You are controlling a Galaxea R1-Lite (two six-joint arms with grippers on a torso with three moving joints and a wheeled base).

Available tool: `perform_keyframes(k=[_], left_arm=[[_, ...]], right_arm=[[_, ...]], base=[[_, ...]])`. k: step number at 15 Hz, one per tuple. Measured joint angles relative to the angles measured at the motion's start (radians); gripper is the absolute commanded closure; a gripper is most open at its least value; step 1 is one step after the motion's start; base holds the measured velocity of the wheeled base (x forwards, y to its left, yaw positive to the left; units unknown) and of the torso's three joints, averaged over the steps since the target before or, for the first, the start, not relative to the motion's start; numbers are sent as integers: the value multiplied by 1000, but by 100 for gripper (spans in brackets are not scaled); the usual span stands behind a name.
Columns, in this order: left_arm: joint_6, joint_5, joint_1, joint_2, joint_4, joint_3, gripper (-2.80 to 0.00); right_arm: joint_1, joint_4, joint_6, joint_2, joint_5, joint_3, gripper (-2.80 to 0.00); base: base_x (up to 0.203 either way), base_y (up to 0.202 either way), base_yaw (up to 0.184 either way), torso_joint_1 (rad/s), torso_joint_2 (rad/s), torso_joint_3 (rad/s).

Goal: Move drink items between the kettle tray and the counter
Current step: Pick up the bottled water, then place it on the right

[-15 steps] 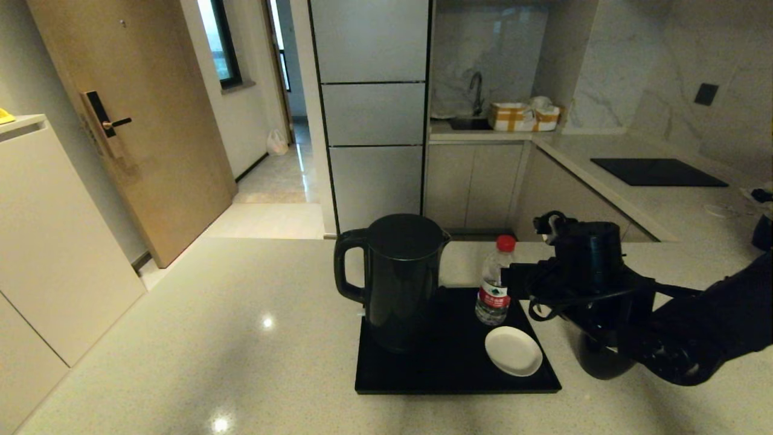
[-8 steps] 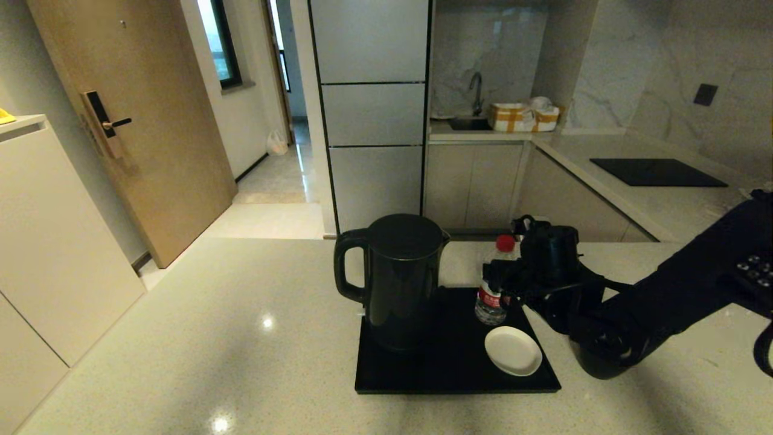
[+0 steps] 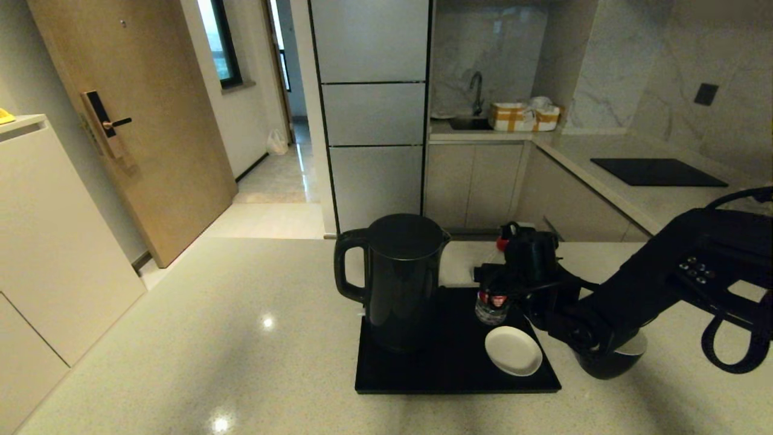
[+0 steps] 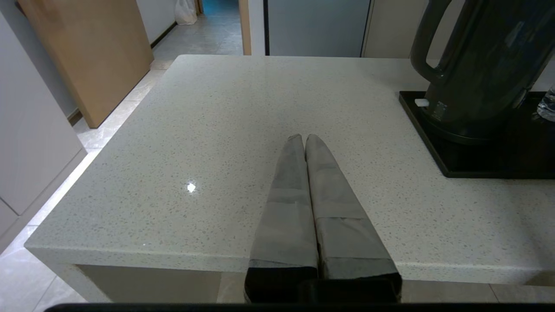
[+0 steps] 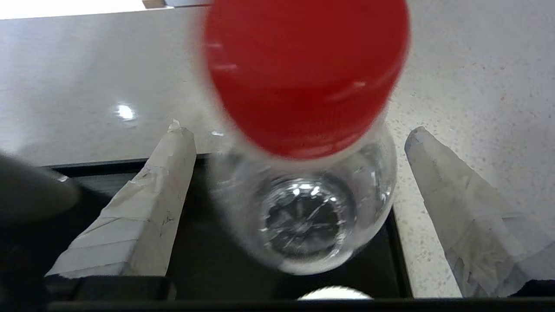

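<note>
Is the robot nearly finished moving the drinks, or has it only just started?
Probably partway through. Done so far, it seems: the black cup already sits on the counter, beside the tray. In hand: the right gripper is over the water bottle, open fingers on each side, not squeezing. Left: the bottle and kettle are on the tray. The left gripper waits shut.

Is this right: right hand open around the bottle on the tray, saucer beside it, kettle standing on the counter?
Not quite. The kettle stands on the tray, not the counter, as the head view shows. The rest holds: the right hand is open around the bottle, with the saucer beside it.
</note>
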Motion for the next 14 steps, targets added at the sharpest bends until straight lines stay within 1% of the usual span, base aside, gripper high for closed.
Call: perform_keyframes(k=[4, 9, 11, 14], left_arm=[[0, 0, 0, 0, 0, 0, 0], [0, 0, -1, 0, 0, 0, 0], [0, 0, -1, 0, 0, 0, 0], [0, 1, 0, 0, 0, 0, 0]], right_arm=[[-16, 0, 0, 27, 0, -12, 0], [-20, 13, 0, 13, 0, -4, 0], [-21, 49, 4, -31, 0, 4, 0], [-29, 165, 6, -181, -21, 7, 0]], base=[[0, 0, 0, 0, 0, 0], [0, 0, 0, 0, 0, 0], [0, 0, 0, 0, 0, 0], [0, 0, 0, 0, 0, 0]])
